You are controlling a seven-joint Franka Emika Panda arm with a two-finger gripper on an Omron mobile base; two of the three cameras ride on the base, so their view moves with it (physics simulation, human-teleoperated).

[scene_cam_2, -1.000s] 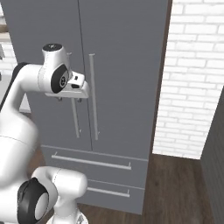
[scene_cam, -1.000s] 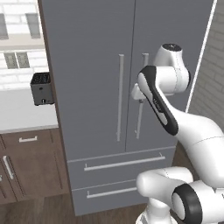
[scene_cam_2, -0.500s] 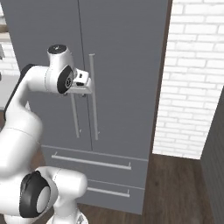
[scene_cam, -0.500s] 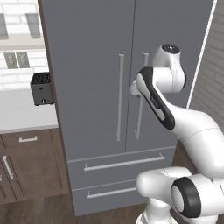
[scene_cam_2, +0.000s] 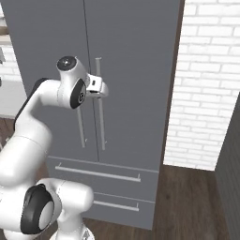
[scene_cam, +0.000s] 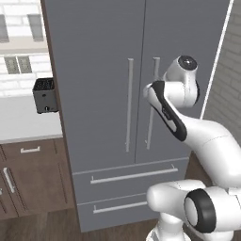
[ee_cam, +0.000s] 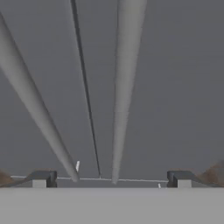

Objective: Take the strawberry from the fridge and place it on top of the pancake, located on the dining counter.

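Opening the fridge [scene_cam: 117,94] is the step in hand: the gripper [ee_cam: 111,178], jaws fully spread and empty, is close against the right door's handle [ee_cam: 124,87]. Next, I judge, close on it and pull (the doors are shut, presumably with the strawberry inside).

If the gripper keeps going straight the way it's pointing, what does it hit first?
Most likely the right door handle of the fridge: it sits between the open gripper fingertips. How near it is stays unclear.

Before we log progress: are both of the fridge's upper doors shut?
Yes, the fridge doors meet flush at the centre seam, both handles side by side.
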